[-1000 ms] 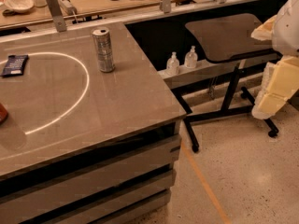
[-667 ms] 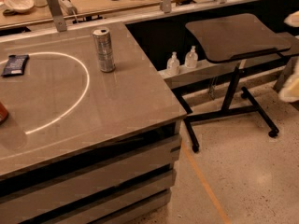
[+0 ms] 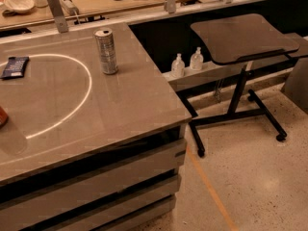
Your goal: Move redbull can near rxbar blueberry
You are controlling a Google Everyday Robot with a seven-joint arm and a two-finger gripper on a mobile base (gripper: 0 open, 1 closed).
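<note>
Atop the counter (image 3: 125,105), redbull can (image 3: 106,51) stands apart from rxbar blueberry (image 3: 14,67); claw unseen.

Grey-brown laminate worktop (image 3: 120,109) filling the left; black tilted rolling stand table (image 3: 243,35) upper right; speckled beige terrazzo floor (image 3: 262,182) with orange tape line (image 3: 210,186) lower right.

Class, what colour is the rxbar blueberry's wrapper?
Dark navy: rxbar blueberry, seen in the camera view. The claw is out of frame.

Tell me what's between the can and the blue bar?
Between the redbull can and rxbar blueberry: bare tabletop with a curved white line, camera view. The gripper is out of sight.
</note>
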